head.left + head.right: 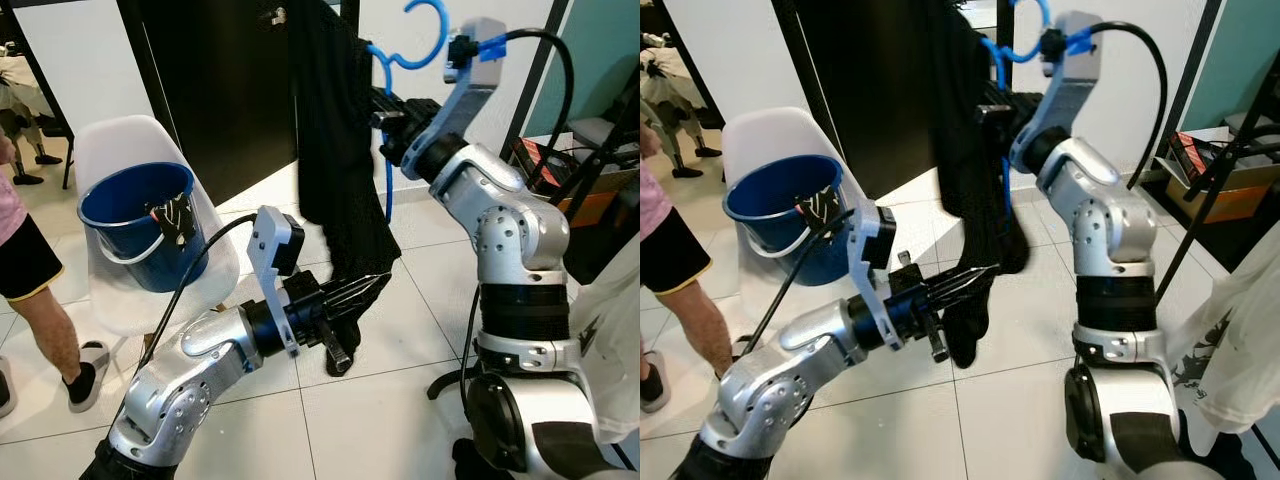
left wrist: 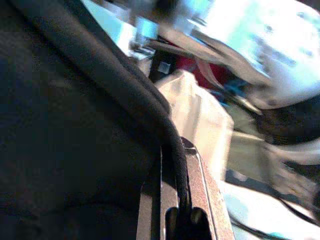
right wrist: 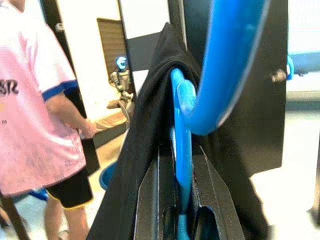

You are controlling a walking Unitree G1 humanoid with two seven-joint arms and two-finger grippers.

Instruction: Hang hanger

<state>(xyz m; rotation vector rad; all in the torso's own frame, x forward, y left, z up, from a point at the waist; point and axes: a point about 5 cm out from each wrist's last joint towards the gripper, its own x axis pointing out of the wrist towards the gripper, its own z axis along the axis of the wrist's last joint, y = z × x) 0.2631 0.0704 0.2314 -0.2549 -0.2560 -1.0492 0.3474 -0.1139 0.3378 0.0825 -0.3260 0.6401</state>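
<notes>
Up high at the far right, a blue hanger [image 1: 400, 60] carrying a black garment [image 1: 335, 150] is clamped by the right gripper [image 1: 385, 125]. Lower and nearer, the garment's hem is pinched by the left gripper [image 1: 975, 280]. A blue bucket [image 1: 785, 215] sits on a white chair [image 1: 130, 140] at the left, beside a person [image 1: 665, 260]. Along the left wrist, black fabric [image 2: 75, 125] is seen trapped between closed fingers [image 2: 200, 185]. Along the right wrist, the hanger's blue rod [image 3: 182, 150] is held between the fingers [image 3: 215, 200].

person [image 1: 25, 250] cut off at left edge, left wrist background blurred
</notes>
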